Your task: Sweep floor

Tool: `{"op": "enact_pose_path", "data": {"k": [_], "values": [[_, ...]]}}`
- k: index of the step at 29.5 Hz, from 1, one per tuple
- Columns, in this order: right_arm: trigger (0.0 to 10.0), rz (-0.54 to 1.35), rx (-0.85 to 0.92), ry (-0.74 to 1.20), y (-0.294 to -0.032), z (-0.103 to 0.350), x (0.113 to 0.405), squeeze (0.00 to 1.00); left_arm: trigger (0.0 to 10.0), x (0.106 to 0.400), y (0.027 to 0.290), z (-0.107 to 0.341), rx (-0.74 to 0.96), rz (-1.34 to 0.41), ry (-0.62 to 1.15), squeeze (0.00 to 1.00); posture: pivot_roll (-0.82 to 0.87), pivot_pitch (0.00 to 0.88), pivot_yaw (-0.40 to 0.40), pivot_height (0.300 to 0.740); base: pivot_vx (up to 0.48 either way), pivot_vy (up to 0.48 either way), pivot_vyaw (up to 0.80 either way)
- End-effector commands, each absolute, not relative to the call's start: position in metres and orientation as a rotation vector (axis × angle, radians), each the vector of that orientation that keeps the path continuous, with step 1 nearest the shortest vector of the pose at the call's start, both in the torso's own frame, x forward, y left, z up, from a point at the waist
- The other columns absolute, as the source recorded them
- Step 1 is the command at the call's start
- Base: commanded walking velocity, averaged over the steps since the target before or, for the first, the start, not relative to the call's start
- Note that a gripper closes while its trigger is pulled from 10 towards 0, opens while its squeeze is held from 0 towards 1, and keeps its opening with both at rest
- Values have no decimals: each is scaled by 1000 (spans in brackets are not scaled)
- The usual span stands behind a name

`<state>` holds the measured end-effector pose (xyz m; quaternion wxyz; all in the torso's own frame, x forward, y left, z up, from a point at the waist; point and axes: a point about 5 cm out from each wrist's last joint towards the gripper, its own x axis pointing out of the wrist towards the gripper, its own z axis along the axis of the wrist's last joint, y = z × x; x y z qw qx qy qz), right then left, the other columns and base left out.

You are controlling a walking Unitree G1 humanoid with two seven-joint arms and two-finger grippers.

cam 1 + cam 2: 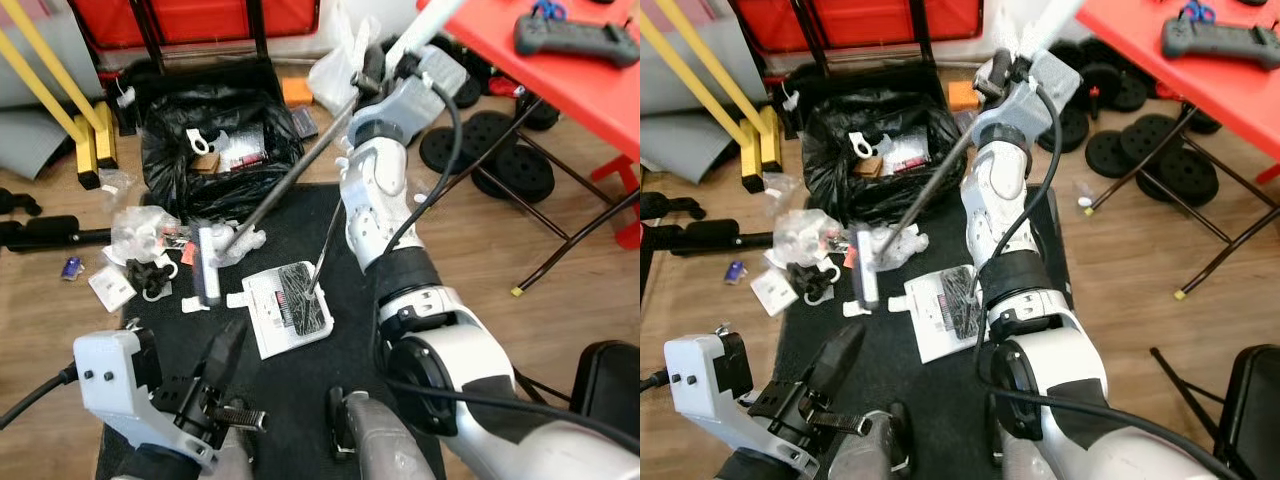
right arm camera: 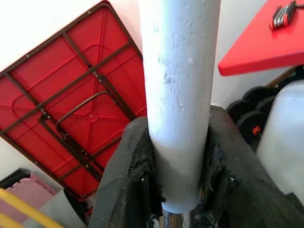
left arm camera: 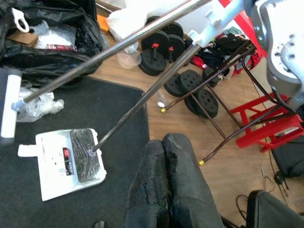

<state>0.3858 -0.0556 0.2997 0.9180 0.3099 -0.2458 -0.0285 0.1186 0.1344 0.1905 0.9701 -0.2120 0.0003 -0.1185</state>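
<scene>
Right gripper (image 2: 178,175): mine, raised high over the mat, both black fingers clamped on the white grip of the broom handle (image 2: 178,95).
Left gripper (image 3: 164,185): mine, low and near my body above the black floor mat (image 1: 290,390), fingers pressed together with nothing between them.
Long metal broom (image 1: 290,180): shaft slants from my right gripper down toward my left; its grey brush head (image 1: 207,265) rests on the mat edge beside crumpled clear plastic (image 1: 245,243).
White dustpan (image 1: 288,305): lies flat on the mat, a flat, dark, shiny panel on it, thin metal handle rod rising toward my right arm.
Black rubbish bag (image 1: 215,140): open on the wooden floor beyond the mat, paper and packaging inside.
Loose litter (image 1: 140,265): plastic wrap, white tags and a black clip, scattered at the mat's left edge.
Red folding table (image 1: 560,70): at my right, a dark controller (image 1: 577,38) on top.
Black weight plates (image 1: 500,150): on the floor under the table.
</scene>
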Motion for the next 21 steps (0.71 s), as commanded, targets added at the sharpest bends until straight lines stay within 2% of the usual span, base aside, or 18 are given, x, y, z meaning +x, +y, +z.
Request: {"op": "enact_pose_path", "data": {"k": [1,10,14,17,19,21], "values": [[10000,-64,708,-436,-44,285,386,0,10000,113,133,189,-458,-244,12,0,-25,489,-105,740,0,0,0],[10000,13,727,-427,-21,291,384,0,10000,108,131,189,-477,-237,0,0,-22,502,-116,740,0,0,0],[10000,94,727,-470,-4,301,378,0,10000,107,130,189,-478,-233,-3,0,-23,501,-122,740,0,0,0],[10000,94,727,-470,-4,301,378,0,10000,107,130,189,-478,-233,-3,0,-23,501,-122,740,0,0,0],[10000,156,707,-511,10,308,372,0,10000,106,130,190,-477,-231,-8,0,-28,496,-129,740,0,0,0],[10000,156,707,-511,10,308,372,0,10000,106,130,190,-477,-231,-8,0,-28,496,-129,740,0,0,0]]}}
